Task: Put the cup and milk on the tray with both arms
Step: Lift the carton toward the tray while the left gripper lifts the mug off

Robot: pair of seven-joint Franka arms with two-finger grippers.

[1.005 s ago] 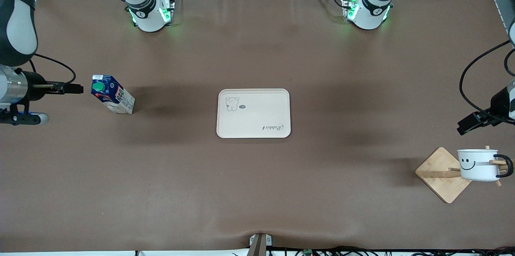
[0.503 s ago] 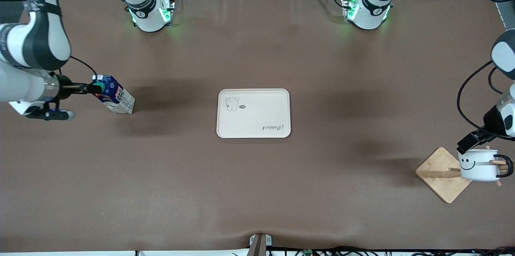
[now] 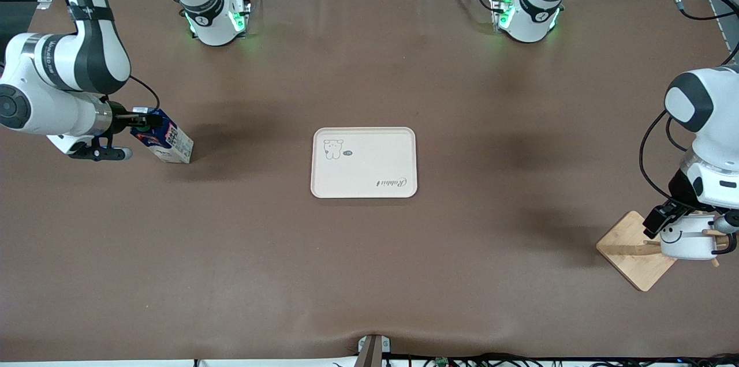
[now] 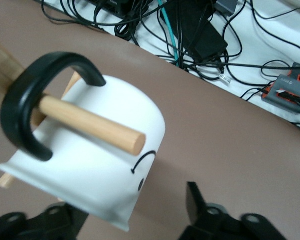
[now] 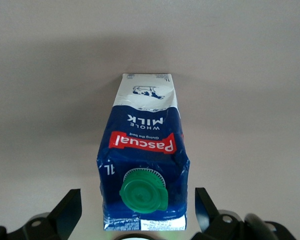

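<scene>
The milk (image 3: 169, 142) stands toward the right arm's end of the table, a dark-blue carton with a green cap (image 5: 143, 191). My right gripper (image 3: 142, 120) is open around the carton's top (image 5: 138, 200), with a gap at each finger. The cup (image 3: 688, 242), white with a smiley face, hangs by its black handle (image 4: 27, 105) on a wooden peg (image 4: 92, 125) toward the left arm's end. My left gripper (image 3: 664, 220) is open with the cup's rim between its fingers (image 4: 132, 210); one finger (image 4: 195, 202) stands clear of the cup. The cream tray (image 3: 364, 179) lies mid-table.
The peg rack's square wooden base (image 3: 629, 254) sits under the cup, near the table's edge at the left arm's end. Cables and boxes (image 4: 199, 35) lie past the table's edge. Both arm bases glow green along the edge farthest from the front camera.
The right gripper has moved in from the table's end until its fingers flank the carton top. The left gripper has come down from above onto the cup's rim.
</scene>
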